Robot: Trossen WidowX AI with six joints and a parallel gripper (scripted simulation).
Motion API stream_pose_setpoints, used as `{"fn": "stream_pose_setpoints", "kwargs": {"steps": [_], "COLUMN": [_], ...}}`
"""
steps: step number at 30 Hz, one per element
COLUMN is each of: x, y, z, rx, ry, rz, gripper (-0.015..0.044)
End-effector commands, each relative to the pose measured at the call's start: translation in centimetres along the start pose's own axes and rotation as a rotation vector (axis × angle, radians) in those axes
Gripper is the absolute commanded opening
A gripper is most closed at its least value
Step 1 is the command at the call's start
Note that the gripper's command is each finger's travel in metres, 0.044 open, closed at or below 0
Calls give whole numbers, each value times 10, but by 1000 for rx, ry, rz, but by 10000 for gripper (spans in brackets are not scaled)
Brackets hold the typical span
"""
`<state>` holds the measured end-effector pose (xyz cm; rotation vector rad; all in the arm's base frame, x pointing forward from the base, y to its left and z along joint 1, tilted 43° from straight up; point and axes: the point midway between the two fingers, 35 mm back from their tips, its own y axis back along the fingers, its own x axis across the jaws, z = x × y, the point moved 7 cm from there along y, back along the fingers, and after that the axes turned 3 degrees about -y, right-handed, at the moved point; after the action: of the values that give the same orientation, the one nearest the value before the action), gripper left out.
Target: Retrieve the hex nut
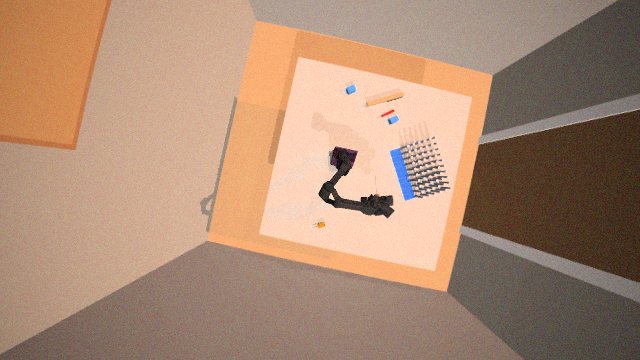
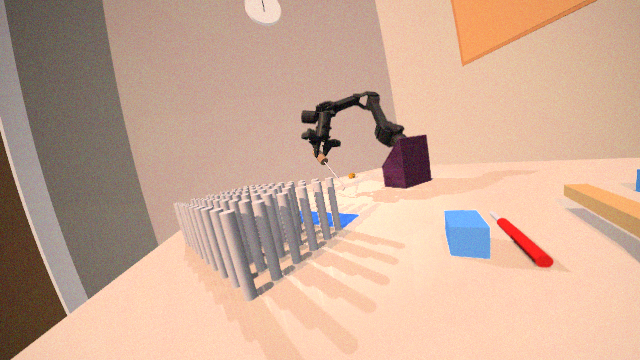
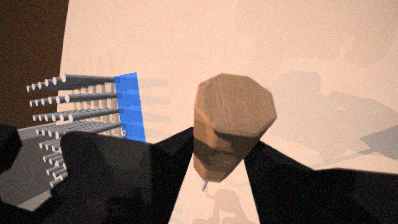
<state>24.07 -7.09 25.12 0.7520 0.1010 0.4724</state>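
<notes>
My gripper [image 1: 377, 198] [image 2: 320, 151] [image 3: 219, 135] is shut on the wooden handle of a hook tool [image 2: 323, 159] [image 3: 235, 102], in the air before the field. Its thin rod slants down from the handle in the exterior view, away from the spacers. The grey spacers [image 1: 425, 167] [image 2: 237, 250] [image 3: 90, 79] stand upright in rows. The blue taped strip [image 1: 401, 175] [image 2: 350, 218] [image 3: 130, 105] lies along their front. A tiny grey spot, possibly the nut [image 3: 124, 133], shows on the strip near its spacer-side edge in the wrist view; the top and exterior views do not show it clearly.
A blue block [image 1: 393, 120] [image 2: 467, 235] and a red-handled tool [image 1: 387, 113] [image 2: 525, 242] lie beside the field. Farther off are a wooden bar [image 1: 385, 99] [image 2: 600, 202] and another blue block [image 1: 351, 89]. A small orange object [image 1: 321, 225] [image 2: 352, 175] lies on the arm's other side.
</notes>
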Motion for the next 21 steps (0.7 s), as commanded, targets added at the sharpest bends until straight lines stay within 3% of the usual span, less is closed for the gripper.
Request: {"fn": "stream_pose_setpoints", "kwargs": {"steps": [1,21], "x": [0,-3], "y": [2,8], "z": [3,17], "rx": [-20,-63], "ry": [133,716], "rz": [-24,-170], "gripper": [0,0]}}
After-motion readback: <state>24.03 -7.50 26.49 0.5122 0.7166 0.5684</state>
